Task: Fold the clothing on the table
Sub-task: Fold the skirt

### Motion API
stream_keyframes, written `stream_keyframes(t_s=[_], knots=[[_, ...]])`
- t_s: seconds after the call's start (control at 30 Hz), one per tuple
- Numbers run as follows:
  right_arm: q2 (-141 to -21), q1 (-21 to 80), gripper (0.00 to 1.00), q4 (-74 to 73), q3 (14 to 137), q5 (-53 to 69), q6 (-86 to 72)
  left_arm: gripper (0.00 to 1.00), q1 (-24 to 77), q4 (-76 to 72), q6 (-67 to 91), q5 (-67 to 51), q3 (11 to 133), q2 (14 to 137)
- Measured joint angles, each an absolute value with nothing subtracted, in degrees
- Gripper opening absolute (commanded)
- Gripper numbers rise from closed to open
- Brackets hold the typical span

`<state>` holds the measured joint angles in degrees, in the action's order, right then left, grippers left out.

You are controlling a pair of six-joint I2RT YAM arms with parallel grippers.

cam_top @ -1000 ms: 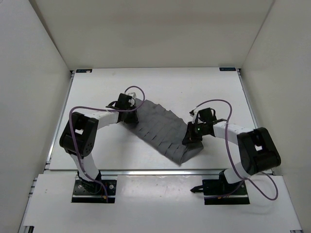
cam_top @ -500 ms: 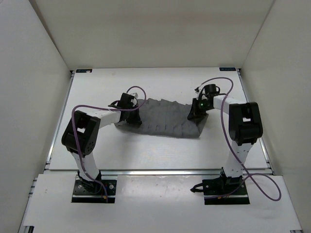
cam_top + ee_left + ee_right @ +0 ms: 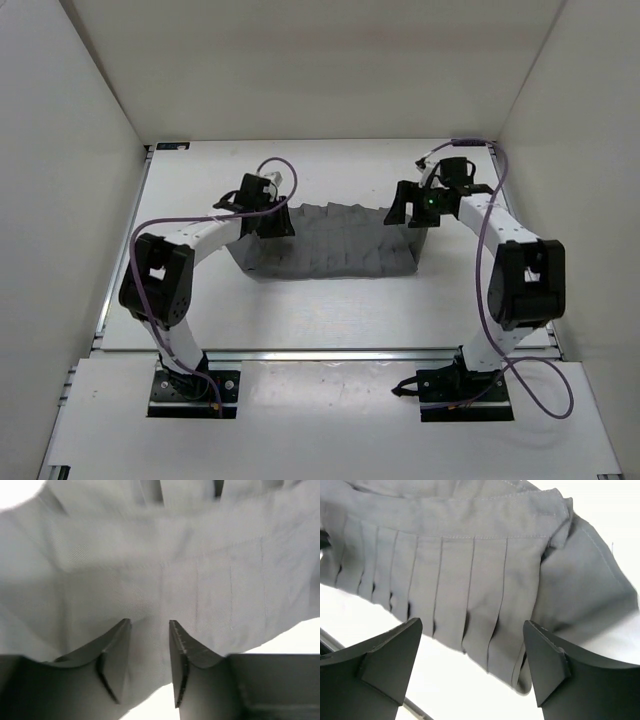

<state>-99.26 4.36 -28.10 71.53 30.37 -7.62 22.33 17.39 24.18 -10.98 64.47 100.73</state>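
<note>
The white table (image 3: pixel 200 300) bears a pleated grey skirt (image 3: pixel 330 250); left gripper (image 3: pixel 150 626) and right gripper (image 3: pixel 472 624) stand parted.

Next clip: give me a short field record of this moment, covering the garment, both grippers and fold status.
garment: grey pleated fabric skirt, lying as a wide band across the white flat table
left gripper: open, narrow gap, over the skirt's left end
right gripper: open wide, nothing between the jaws, above the skirt's right end
held: nothing, as far as shown
fold status: layer count unclear; edges rumpled
</note>
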Motion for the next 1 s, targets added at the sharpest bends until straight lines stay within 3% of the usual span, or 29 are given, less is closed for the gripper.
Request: stream_keyframes(t_s=[0.3,0.5,0.67,0.8,0.87,1.0], knots=[[-88.2,3.7,0.93,-28.1,58.9,24.9,-8.5,0.47,18.0,18.9,19.8,-6.4,62.7,97.1],[-89.3,4.0,0.96,-28.9,54.5,19.2,-8.8,0.45,18.2,21.4,17.5,-4.0,59.3,97.0],[-94.1,5.2,0.96,-28.7,55.2,15.6,-8.4,0.37,18.2,22.0,16.4,-2.6,59.0,97.3],[-96.4,6.0,0.88,-27.0,57.4,15.4,-8.4,0.36,18.5,21.9,16.1,-2.3,59.0,98.8],[-97.4,6.0,0.78,-26.3,58.3,15.6,-8.2,0.36,18.7,21.9,16.1,-2.3,59.0,99.9],[-100.1,6.3,0.48,-25.0,60.4,16.2,-7.7,0.31,19.3,21.8,16.1,-2.3,59.0,100.9]])
